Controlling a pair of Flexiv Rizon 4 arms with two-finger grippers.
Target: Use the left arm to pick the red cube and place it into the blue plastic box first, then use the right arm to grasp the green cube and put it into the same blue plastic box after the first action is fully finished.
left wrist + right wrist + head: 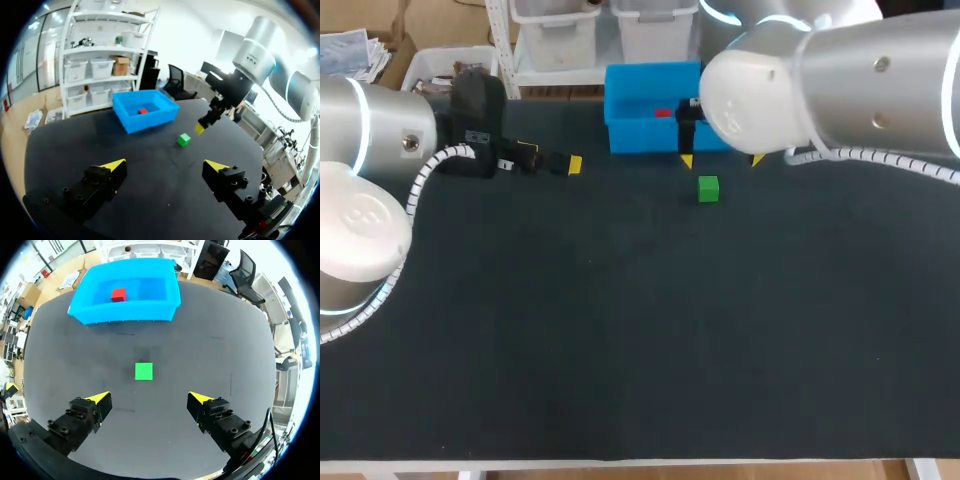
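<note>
The red cube lies inside the blue plastic box at the far edge of the black table. The green cube sits on the table just in front of the box. The right arm's jaws hang spread wide above the green cube (it lies ahead of them, touching neither finger). The left arm's jaws, also spread and holding nothing, hover off to the left, well apart from both cubes.
</note>
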